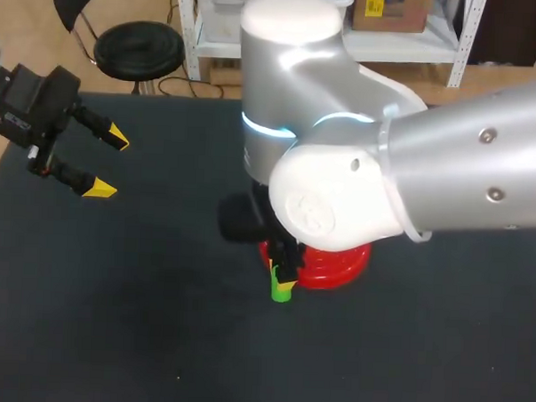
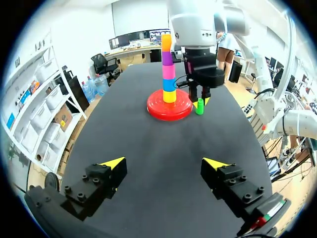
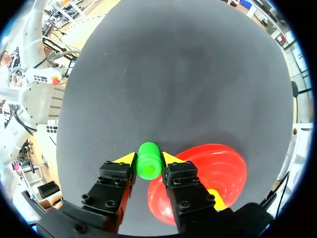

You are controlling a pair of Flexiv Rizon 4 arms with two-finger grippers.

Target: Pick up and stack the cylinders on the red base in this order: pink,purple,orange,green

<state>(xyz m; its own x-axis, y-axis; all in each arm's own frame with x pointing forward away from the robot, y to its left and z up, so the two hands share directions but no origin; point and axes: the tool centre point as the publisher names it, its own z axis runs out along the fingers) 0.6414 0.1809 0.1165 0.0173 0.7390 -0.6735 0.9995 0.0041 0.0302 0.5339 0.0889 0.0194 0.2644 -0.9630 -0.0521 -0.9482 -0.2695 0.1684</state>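
Observation:
The green cylinder (image 3: 148, 160) stands on the table beside the red base (image 3: 218, 171), and my right gripper (image 3: 149, 159) is shut on it, a yellow tip on each side. In the left wrist view the green cylinder (image 2: 199, 106) shows under the right gripper (image 2: 200, 102), next to the red base (image 2: 169, 105), which carries a stack (image 2: 168, 69) of yellow, blue, pink, purple and orange cylinders. From the head view the green cylinder (image 1: 282, 289) pokes out below my right arm, which hides most of the red base (image 1: 332, 266). My left gripper (image 1: 108, 164) hangs open at the far left, holding nothing.
The dark table (image 1: 120, 319) spreads out bare to the left and front of the base. My right arm's bulky wrist (image 1: 339, 195) hangs over the base and hides the stack in the head view.

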